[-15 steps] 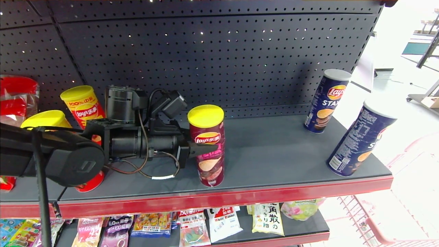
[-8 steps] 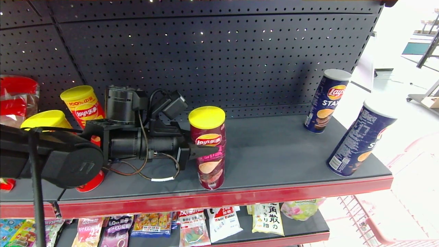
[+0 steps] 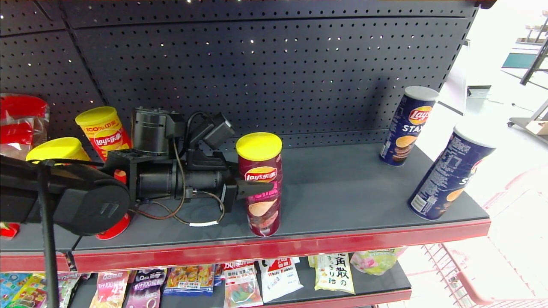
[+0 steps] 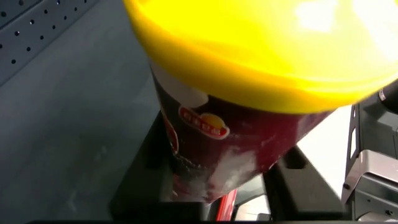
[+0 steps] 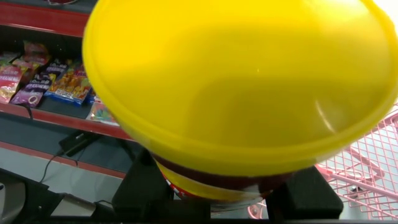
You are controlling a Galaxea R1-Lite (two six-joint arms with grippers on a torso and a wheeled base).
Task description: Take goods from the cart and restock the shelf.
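Note:
A maroon chip can [image 3: 262, 188] with a yellow lid stands upright on the dark shelf [image 3: 342, 188], close to its red front edge. My left gripper [image 3: 261, 187] comes in from the left and is shut on this can at mid-height. The left wrist view looks down on the same can [image 4: 230, 143], held between the dark fingers [image 4: 149, 168]. My right gripper [image 5: 227, 199] is shut on another yellow-lidded can [image 5: 236, 93], whose lid hides most of its body. This can hangs in front of the lower shelf and beside the pink cart [image 5: 367, 180].
Two red cans with yellow lids [image 3: 102, 128] [image 3: 58, 147] and a red bag [image 3: 21, 119] stand behind my left arm. Two blue cans [image 3: 409, 126] [image 3: 449, 171] stand at the shelf's right end. Snack bags [image 3: 278, 278] fill the lower shelf. The cart [image 3: 471, 282] is at lower right.
The maroon can and my left gripper have shifted slightly down and right, towards the shelf surface. Nothing else has moved.

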